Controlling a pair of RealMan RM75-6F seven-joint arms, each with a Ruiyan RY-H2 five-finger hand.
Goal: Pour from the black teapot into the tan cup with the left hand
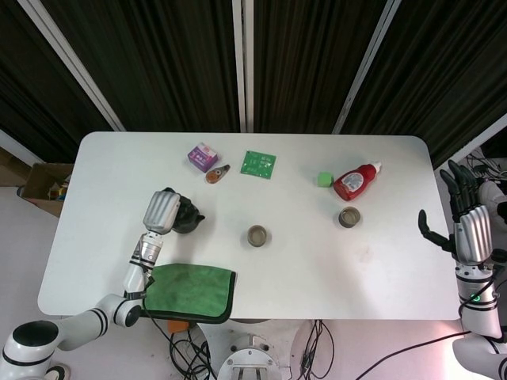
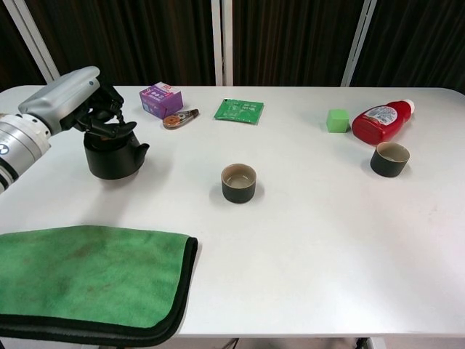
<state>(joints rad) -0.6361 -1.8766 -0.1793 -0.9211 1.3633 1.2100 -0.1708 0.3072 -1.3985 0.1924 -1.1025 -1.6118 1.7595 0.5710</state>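
While the left hand (image 2: 76, 109) grips the teapot (image 2: 110, 153), held upright just above the worktop (image 2: 305, 240) well left of the cup (image 2: 239, 182), pouring looks not underway.

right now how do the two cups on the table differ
The middle cup stands alone in the open centre; the right cup stands just in front of the red bottle. The middle cup looks a bit taller, the right cup a bit squatter. The middle cup stands nearer the teapot that the left hand holds. Both stand upright, dark outside, tan inside.
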